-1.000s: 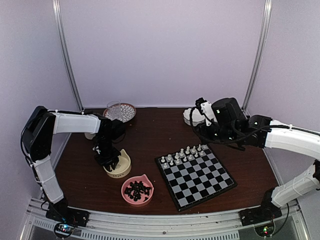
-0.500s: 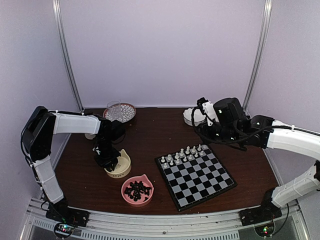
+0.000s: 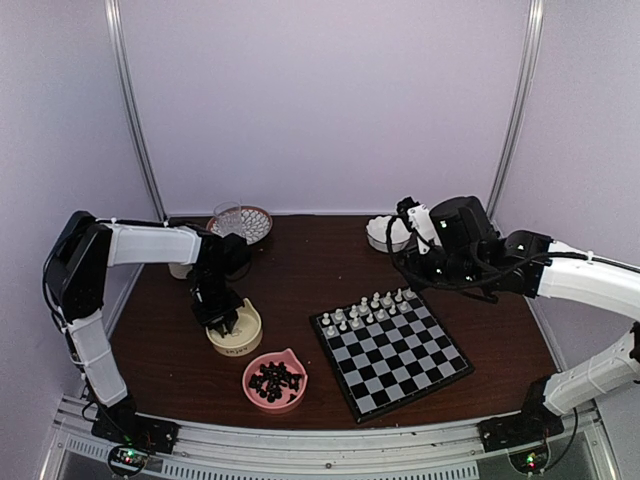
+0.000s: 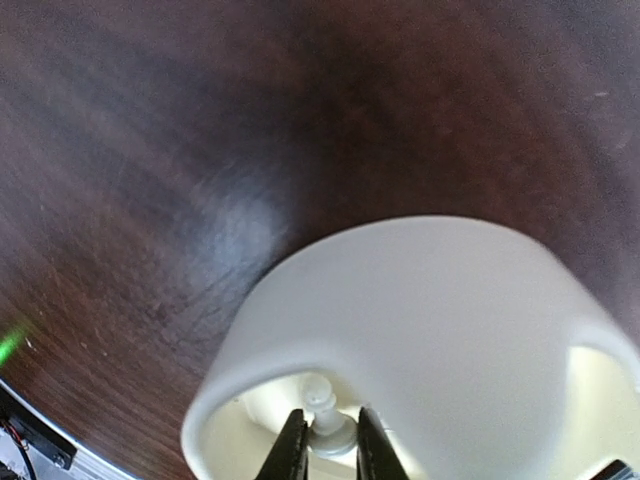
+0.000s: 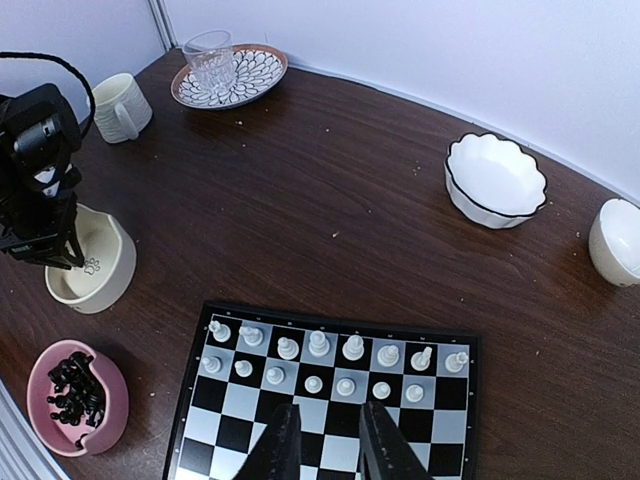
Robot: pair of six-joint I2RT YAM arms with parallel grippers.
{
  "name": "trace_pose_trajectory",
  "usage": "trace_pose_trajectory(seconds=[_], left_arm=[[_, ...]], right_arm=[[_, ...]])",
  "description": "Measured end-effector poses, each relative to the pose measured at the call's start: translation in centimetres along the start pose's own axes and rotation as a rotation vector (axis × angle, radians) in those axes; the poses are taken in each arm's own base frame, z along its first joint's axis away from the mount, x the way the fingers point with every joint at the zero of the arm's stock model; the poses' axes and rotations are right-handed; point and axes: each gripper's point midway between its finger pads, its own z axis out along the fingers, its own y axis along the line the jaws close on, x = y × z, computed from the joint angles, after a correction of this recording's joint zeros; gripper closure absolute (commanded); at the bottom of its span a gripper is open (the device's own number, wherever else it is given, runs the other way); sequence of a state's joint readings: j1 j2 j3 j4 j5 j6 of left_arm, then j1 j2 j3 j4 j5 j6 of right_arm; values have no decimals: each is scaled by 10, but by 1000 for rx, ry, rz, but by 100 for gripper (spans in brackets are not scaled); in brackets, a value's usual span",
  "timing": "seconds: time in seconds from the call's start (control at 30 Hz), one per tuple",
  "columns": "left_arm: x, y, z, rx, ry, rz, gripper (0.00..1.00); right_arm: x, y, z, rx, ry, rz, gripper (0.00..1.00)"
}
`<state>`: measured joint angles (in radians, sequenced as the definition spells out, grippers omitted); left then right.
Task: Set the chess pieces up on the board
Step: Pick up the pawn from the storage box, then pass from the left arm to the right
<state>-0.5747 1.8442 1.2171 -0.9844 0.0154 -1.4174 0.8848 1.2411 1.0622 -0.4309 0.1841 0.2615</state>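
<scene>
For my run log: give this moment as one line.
left gripper: shut on white piece in cream bowl | right gripper: open, empty, near board

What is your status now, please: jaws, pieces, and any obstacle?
Left jaws pinching a white piece in the cream bowl. Right jaws apart, empty. On the board, white rows nearly full. No obstacle seen.

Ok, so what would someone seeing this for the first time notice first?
Probably the board at centre right, with white pieces lined in two rows along its far edge and the rest of its squares bare. Next, the left gripper reaching into the cream bowl at left, pinching a white pawn, with a pink bowl of black pieces beside it, nearer the arms' bases.
</scene>
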Motion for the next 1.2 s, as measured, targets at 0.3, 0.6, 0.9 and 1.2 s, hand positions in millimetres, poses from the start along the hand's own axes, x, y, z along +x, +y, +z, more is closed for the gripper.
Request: trace_pose_trajectory(seconds=[0.3, 0.6, 0.9, 1.2], left_arm=[[-10, -23, -14, 63, -44, 91, 93], [-10, -26, -23, 74, -96, 207, 94], [-3, -42, -83, 282, -235, 417, 95], [34, -49, -102, 424, -322, 738, 98]], right_arm=[[6, -5, -5, 16, 25, 11, 77], [7, -1, 0, -22, 50, 43, 77], [0, 19, 13, -146, 101, 138, 76], [-20, 42, 6, -294, 138, 229, 76]])
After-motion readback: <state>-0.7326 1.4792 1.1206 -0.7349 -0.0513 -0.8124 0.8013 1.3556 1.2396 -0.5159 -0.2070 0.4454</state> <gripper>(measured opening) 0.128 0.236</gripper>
